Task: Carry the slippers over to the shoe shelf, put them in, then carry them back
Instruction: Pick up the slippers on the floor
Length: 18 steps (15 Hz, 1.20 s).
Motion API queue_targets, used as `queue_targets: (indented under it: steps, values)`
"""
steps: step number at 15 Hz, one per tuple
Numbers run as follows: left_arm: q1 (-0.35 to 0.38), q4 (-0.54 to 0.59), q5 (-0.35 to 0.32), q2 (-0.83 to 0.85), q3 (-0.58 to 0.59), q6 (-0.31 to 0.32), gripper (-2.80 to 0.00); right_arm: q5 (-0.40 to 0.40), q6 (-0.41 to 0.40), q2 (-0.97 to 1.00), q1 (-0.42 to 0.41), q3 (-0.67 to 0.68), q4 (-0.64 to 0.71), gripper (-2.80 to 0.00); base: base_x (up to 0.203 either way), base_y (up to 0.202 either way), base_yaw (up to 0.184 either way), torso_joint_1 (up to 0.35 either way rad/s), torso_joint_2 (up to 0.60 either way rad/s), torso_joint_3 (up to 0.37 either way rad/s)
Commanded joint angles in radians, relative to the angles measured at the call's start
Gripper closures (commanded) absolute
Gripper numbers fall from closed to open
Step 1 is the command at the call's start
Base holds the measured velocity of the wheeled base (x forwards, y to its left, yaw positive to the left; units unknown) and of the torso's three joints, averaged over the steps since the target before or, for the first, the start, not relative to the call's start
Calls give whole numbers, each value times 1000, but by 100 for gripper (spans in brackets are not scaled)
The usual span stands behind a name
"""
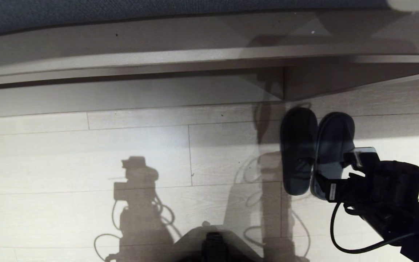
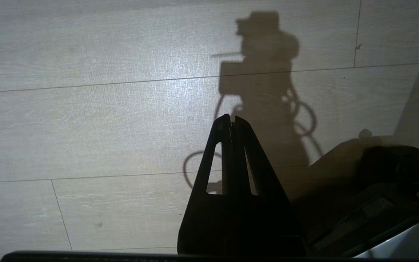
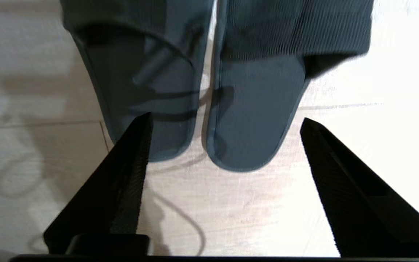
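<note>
The two dark slippers lie side by side on the pale floor at the right of the head view, one (image 1: 298, 145) beside the other (image 1: 335, 142), toes toward the taupe unit. The shoe shelf (image 1: 129, 95) runs along the back, a low recess with a pale base board, ending at a vertical divider left of the slippers. My right gripper (image 1: 340, 169) is open at the slippers' heels. In the right wrist view the gripper (image 3: 226, 122) has one slipper's heel (image 3: 256, 109) between its fingers, and the other slipper (image 3: 140, 72) sits partly behind one finger. Nothing is gripped. My left gripper (image 2: 232, 122) hangs shut over bare floor.
The taupe top board (image 1: 158, 58) overhangs the recess. Right of the divider (image 1: 283, 85) a darker recess opens behind the slippers' toes. My own base (image 1: 213, 243) shows at the bottom centre, and the arms' shadows fall across the plank floor (image 1: 86, 163).
</note>
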Motion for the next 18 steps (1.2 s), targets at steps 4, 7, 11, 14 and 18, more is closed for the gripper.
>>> queue_targets:
  steps: [4, 7, 11, 14, 18]
  values:
    - [-1, 0, 0, -1, 8, -1, 0, -23, 22, 118, -8, 37, -128, -280, 0, 0, 0, 0, 0, 0]
    - [-1, 0, 0, -1, 8, -1, 0, 1, 19, 227, -28, 59, -355, -280, 0, 0, 0, 0, 0, 0]
    - [-1, 0, 0, -1, 8, 0, 0, 104, 29, 209, -44, 58, -369, -280, 0, 0, 0, 0, 0, 0]
    - [-1, -2, 0, -1, 8, 0, 0, 114, 24, 220, -66, -1, -369, -280, 0, 0, 0, 0, 0, 0]
    - [1, 0, 0, -1, 8, 2, 0, 120, -13, 238, -103, -63, -369, -280, 0, 0, 0, 0, 0, 0]
